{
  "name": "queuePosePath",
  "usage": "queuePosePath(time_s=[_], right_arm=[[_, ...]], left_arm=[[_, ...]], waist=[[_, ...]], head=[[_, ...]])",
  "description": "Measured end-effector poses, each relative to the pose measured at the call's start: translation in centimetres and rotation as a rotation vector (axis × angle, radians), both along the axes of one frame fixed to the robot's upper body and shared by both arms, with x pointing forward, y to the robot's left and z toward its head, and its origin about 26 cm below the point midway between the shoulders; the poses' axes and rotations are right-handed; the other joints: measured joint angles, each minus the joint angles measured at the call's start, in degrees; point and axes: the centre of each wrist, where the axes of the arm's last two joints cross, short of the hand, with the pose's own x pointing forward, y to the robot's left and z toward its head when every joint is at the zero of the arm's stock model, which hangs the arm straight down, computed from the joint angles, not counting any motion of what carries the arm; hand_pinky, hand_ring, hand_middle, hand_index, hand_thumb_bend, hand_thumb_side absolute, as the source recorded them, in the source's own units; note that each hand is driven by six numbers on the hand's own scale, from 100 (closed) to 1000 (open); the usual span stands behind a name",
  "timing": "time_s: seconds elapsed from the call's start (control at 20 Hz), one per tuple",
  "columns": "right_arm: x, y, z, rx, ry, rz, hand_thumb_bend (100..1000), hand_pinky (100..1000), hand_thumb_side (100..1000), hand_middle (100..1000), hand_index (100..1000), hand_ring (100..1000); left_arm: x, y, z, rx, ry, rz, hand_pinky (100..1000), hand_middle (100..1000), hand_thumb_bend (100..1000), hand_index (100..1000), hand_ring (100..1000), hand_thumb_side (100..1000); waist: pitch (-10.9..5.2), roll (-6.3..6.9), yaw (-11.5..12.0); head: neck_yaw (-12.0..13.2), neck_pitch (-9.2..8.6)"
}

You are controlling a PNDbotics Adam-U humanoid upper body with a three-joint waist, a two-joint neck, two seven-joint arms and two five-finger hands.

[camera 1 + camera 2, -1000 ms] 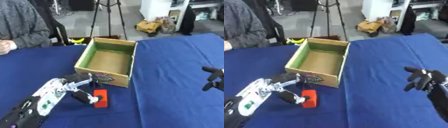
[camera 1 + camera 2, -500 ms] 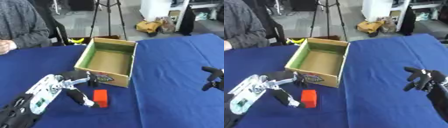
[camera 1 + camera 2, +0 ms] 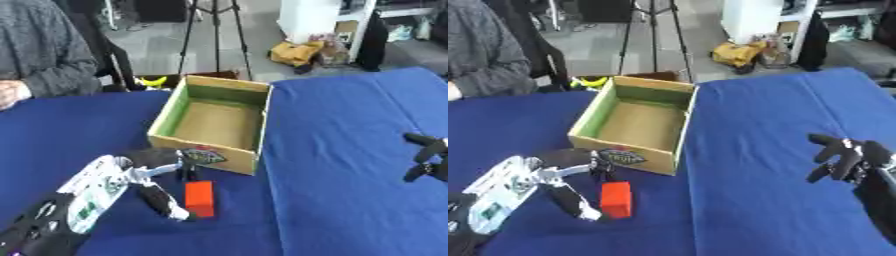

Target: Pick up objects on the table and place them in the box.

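My left hand's fingers [image 3: 166, 202] spread wide beside the red block [image 3: 199, 198], so closing off-centre might knock it away.

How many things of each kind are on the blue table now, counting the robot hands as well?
Cardboard box: 1
Red block: 1
Robot hands: 2, left hand by the red block, right hand over the table's right side
Total: 4
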Motion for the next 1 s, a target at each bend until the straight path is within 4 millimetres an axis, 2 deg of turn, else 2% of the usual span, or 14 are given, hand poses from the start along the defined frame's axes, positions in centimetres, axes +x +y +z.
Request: queuePosePath(time_s=[0.2, 0.35, 0.4, 0.45, 0.5, 0.55, 0.75, 1.0], right_arm=[[0.0, 0.0, 0.0, 0.000, 0.000, 0.000, 100, 529, 828, 556, 451, 915], [0.0, 0.0, 0.0, 0.000, 0.000, 0.000, 100, 529, 828, 556, 451, 916], [0.0, 0.0, 0.0, 0.000, 0.000, 0.000, 100, 529, 829, 556, 451, 916], [0.0, 0.0, 0.0, 0.000, 0.001, 0.000, 100, 529, 829, 556, 451, 916], [0.0, 0.0, 0.0, 0.000, 0.001, 0.000, 100, 529, 829, 556, 451, 916], [0.0, 0.0, 0.0, 0.000, 0.001, 0.000, 100, 529, 828, 556, 451, 916], [0.0, 0.0, 0.0, 0.000, 0.001, 0.000, 100, 529, 828, 556, 451, 915], [0.0, 0.0, 0.0, 0.000, 0.001, 0.000, 100, 529, 826, 556, 451, 915]], left_arm=[[0.2, -0.1, -0.6, 0.009, -0.005, 0.007, 638, 613, 582, 769, 591, 522], [0.2, -0.1, -0.9, 0.008, -0.010, 0.011, 609, 578, 395, 734, 562, 432], [0.3, -0.1, -1.0, 0.006, -0.013, 0.015, 606, 574, 381, 730, 559, 424], [0.3, -0.1, -1.1, 0.000, -0.017, 0.019, 582, 543, 230, 694, 531, 345], [0.3, -0.2, -1.1, -0.010, -0.022, 0.022, 580, 539, 212, 689, 528, 338], [0.3, -0.3, -1.2, -0.021, -0.027, 0.028, 545, 497, 100, 637, 492, 290], [0.3, -0.3, -1.6, -0.081, -0.034, 0.057, 487, 393, 100, 525, 412, 265], [0.4, 0.3, -1.8, -0.141, -0.045, 0.078, 486, 371, 100, 499, 399, 241]], waist=[[0.00, 0.05, -0.1], [0.01, 0.08, -0.1], [0.01, 0.08, -0.2], [0.01, 0.08, -0.2], [0.01, 0.08, -0.2], [0.01, 0.08, -0.2], [0.01, 0.09, -0.2], [0.01, 0.09, -0.1]], head=[[0.0, -0.21], [0.0, -0.38], [0.0, -0.38], [0.0, -0.39], [0.0, -0.39], [0.0, -0.39], [0.0, -0.39], [0.0, -0.40]])
